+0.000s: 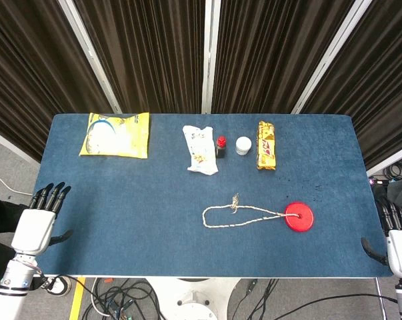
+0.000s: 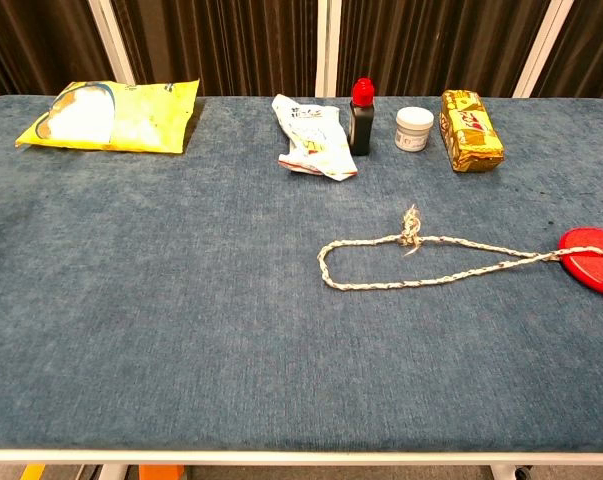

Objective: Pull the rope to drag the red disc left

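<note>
— Lying flat toward the right side of the blue table [image 1: 121,220], the red disc [image 1: 299,217], with the rope [image 1: 237,217] running left from it and closing in a knotted loop, frayed tail sticking up at the knot?

— Lying so, yes, and touching neither hand. Hovering off the left edge, the left hand [image 1: 39,217], fingers spread and holding nothing. Showing only partly at the right edge, the right hand [image 1: 395,237], fingers apart, nothing in them.

— Sitting along the far side?

— Resting there, a yellow bag [image 1: 115,135], a white packet [image 1: 201,150], a small red-capped bottle [image 1: 221,147], a white jar [image 1: 243,145], a gold-wrapped bar [image 1: 267,145]
</note>
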`<state>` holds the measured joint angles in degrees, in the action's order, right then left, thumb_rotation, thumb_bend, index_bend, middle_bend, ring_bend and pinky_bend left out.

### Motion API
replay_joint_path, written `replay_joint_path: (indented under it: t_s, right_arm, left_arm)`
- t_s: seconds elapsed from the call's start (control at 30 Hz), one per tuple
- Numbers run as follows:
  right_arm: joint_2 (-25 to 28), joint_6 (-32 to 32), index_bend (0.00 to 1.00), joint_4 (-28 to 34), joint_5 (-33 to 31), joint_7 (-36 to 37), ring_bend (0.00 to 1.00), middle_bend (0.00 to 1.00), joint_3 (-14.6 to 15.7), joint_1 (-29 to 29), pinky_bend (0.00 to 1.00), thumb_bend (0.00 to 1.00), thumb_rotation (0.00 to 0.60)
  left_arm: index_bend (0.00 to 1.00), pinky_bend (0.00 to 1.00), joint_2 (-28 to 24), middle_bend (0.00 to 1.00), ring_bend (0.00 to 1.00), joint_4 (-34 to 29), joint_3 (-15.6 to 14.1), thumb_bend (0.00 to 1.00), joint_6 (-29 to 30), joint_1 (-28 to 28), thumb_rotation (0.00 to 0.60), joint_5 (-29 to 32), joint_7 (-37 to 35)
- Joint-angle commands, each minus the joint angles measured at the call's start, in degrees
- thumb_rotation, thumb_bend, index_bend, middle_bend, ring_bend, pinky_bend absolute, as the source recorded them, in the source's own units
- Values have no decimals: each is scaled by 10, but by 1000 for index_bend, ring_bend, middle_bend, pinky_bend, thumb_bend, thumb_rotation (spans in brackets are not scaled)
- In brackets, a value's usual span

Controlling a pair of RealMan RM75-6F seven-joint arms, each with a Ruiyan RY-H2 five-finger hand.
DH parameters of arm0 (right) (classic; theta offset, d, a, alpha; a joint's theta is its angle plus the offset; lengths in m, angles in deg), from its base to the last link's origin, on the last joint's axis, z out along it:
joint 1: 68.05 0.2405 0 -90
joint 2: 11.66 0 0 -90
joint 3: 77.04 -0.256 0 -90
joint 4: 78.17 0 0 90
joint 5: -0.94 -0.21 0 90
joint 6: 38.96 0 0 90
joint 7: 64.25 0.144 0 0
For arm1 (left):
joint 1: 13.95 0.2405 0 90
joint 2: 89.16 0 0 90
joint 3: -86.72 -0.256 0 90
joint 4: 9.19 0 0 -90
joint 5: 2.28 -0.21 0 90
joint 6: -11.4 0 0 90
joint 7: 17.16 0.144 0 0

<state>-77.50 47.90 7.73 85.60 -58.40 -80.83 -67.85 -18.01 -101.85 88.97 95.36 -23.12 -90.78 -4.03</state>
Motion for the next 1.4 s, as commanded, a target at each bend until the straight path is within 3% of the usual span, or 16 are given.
replay_joint_path:
  t_s: [0.03,0.3,0.5,0.77,0.93,1.13,1.4]
  right_arm:
    - [-1,-1,0,-1,0,0,0,6,1,0,0,215,600]
    - [0,0,0,0,-2,2,0,6,-2,0,0,216,600]
    - [0,-2,0,-5,-2,1,0,6,1,-1,0,216,600]
    - [3,-1,0,-13,-14,12,0,6,-6,-3,0,216,600]
    - [7,-1,0,-17,-22,20,0,6,-10,-5,0,216,600]
    - [11,2,0,-19,-23,30,0,7,-13,-7,0,216,600]
    - [15,3,0,-23,-29,41,0,7,-17,-9,0,216,600]
  left_arm:
    - [64,124,-2,46,0,-2,0,77,0,0,600,0,0]
    - [64,124,-1,46,0,-9,-2,78,-13,-11,600,-10,5]
    - [66,124,8,46,0,-30,-5,77,-63,-56,600,-47,7]
    - [66,124,50,46,0,-58,20,78,-204,-173,600,-74,39]
    - [66,124,106,46,0,-56,43,79,-299,-259,600,-70,33]
    - [69,126,174,46,0,-5,63,79,-390,-346,600,-51,10]
    - [70,126,228,46,0,64,65,78,-460,-418,600,-24,-23]
